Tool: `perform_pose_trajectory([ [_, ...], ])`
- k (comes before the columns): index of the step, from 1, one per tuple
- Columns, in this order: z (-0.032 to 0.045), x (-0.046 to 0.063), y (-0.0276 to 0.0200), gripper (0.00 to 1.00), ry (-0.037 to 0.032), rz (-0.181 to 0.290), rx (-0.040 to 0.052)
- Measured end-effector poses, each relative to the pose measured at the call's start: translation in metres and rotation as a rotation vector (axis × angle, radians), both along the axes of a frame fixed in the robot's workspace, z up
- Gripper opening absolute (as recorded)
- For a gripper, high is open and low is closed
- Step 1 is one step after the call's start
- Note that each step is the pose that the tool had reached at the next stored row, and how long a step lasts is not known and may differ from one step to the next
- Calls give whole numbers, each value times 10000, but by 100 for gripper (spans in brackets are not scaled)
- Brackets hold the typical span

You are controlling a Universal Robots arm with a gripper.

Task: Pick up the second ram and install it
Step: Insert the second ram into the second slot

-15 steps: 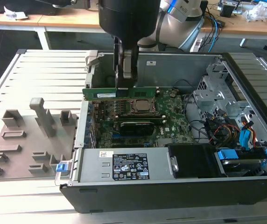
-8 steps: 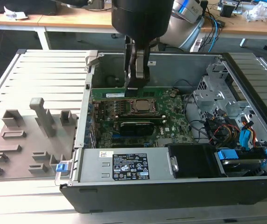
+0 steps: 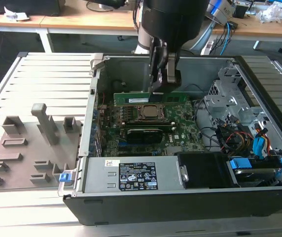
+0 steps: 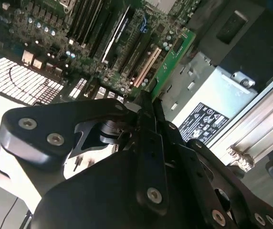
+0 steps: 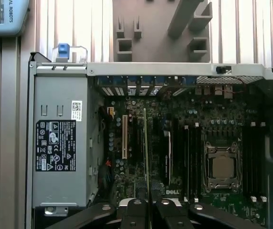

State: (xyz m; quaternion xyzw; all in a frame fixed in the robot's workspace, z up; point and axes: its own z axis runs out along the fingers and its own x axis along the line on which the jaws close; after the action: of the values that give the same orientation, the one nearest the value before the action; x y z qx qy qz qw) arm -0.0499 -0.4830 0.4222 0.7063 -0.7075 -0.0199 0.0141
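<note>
Fingers (image 5: 137,214) clamped on second ram (image 3: 119,97), white label (image 3: 136,98) showing, upright over motherboard (image 3: 180,121).

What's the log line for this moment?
gripper: shut on second ram | position: over motherboard, beside CPU socket, inside open computer case | seated: cannot tell

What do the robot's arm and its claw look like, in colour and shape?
The arm is a thick black cylinder at its end, with a pale grey part beside it. The claw is black, built of flat hinged links with round silver screw heads, as both wrist views show.
</note>
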Motion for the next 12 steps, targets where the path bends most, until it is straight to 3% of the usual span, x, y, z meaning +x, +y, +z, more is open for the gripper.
perform_pose_trajectory([
  [2, -2, 41, 1, 14, 5, 1, 3],
  [4, -5, 55, 3, 14, 8, -9, 102],
  [7, -27, 72, 5, 14, 9, -187, 493],
  [8, -40, 82, 26, 14, 17, -224, 513],
  [12, -67, 163, 219, 14, 34, -228, 514],
])
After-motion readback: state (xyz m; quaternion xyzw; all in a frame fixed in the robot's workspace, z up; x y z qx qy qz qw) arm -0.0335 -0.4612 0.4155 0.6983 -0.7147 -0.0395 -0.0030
